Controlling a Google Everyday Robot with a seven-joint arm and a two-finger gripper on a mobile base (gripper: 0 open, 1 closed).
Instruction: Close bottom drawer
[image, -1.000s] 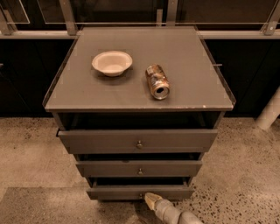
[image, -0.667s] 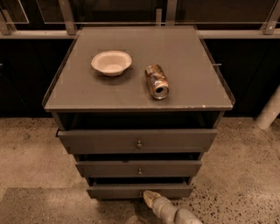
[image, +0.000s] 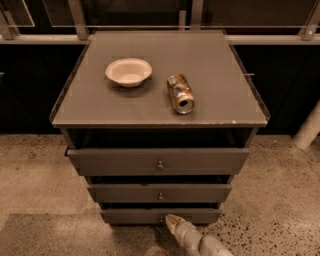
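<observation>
Left on counter (image: 215, 60): pale bowl (image: 128, 71), upright. Right of it: dented can (image: 180, 93) on side, open end facing near. Under counter: three drawers stacked, dark gap above each front. Bottom drawer (image: 130, 216) lowest, narrowest, just above floor, front out a little. Gripper (image: 172, 222) low at near edge, tip at bottom drawer front, just right of knob (image: 161, 218); closed.
</observation>
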